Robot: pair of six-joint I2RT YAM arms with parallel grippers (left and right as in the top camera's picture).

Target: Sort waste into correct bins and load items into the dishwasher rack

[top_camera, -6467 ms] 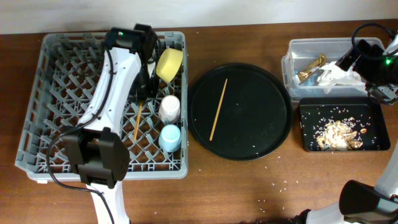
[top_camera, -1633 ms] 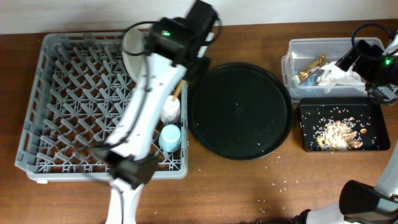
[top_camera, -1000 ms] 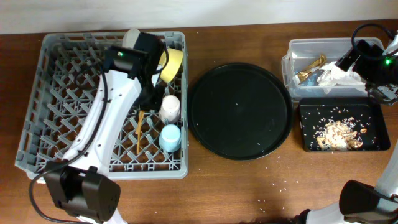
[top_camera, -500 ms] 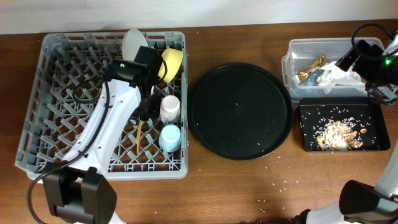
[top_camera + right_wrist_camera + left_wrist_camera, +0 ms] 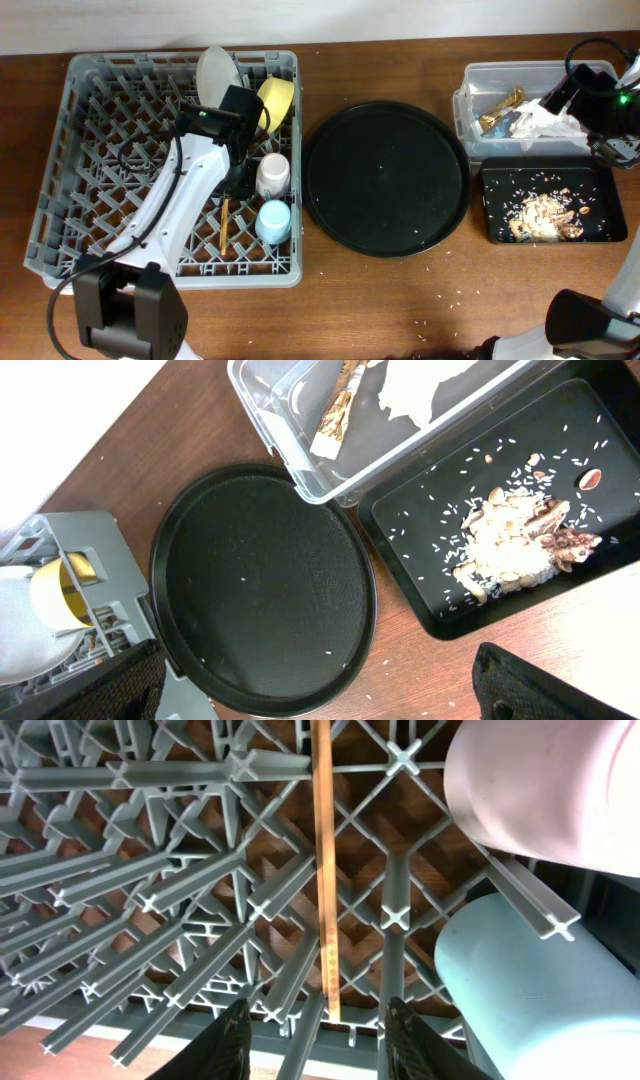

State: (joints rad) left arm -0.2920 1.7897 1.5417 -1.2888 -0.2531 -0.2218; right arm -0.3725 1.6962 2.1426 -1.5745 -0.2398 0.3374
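The left hand (image 5: 318, 1038) is held over the dishwasher rack (image 5: 60, 180), fingers apart above 1 chopstick (image 5: 324, 870) lying on the lattice floor beside the pink cup (image 5: 550, 790) and light-blue cup (image 5: 545, 985). The right hand (image 5: 320, 665) is spread wide, with nothing held.

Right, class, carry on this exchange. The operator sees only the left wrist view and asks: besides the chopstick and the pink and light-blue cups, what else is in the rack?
Observer: A pale grey plate and a yellow bowl sit side by side at the back edge of the dishwasher rack.
Operator: Is any chopstick on the round tray?
Observer: No. The round black tray holds only a few scattered grains.
Operator: Where is the paper waste?
Observer: A crumpled white napkin and a gold wrapper lie in the clear tub.
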